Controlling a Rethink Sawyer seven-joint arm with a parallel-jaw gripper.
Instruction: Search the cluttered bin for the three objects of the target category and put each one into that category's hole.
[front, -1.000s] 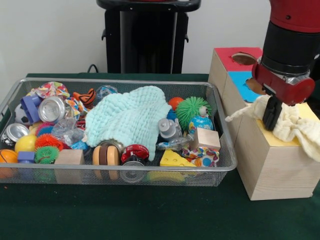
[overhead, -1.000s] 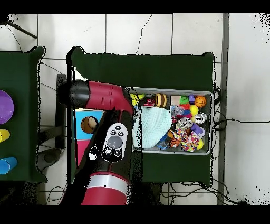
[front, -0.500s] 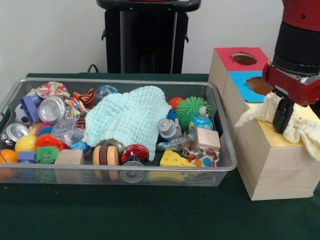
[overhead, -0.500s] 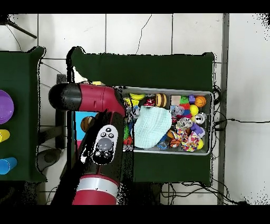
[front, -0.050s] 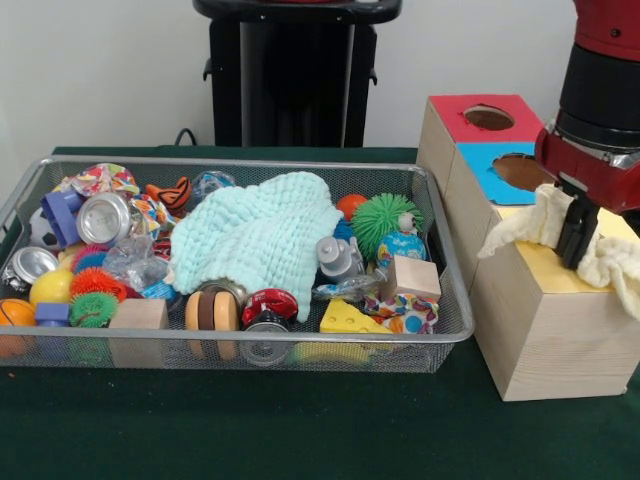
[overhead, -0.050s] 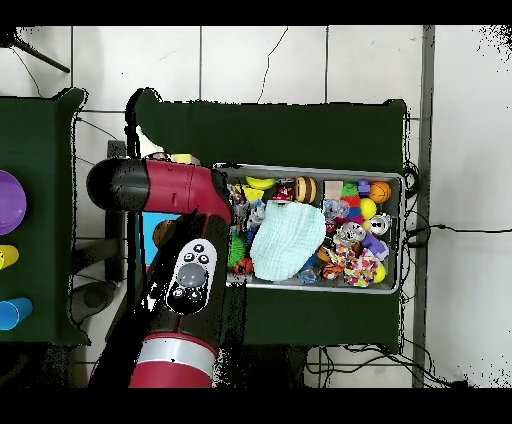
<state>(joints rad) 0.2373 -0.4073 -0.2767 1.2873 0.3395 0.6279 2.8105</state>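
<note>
Counted one wire bin (front, -0.050s: 440, 345) stuffed with toys. Two cloths total: one mint cloth (front, -0.050s: 255, 240) in the bin, one cream cloth (front, -0.050s: 610, 262) on the boxes. Three wooden boxes by the bin's right edge: red-topped box (front, -0.050s: 455, 118), blue-topped box (front, -0.050s: 478, 165), yellow-topped box (front, -0.050s: 550, 330) (holes visible in only two). Two plain wooden blocks (front, -0.050s: 412, 277) near the bin's front edge. Two silver cans (front, -0.050s: 102, 217) at the left end. One cheese wedge (front, -0.050s: 343, 318), two green spiky balls (front, -0.050s: 378, 218). Smaller stuff too tangled to tally.
</note>
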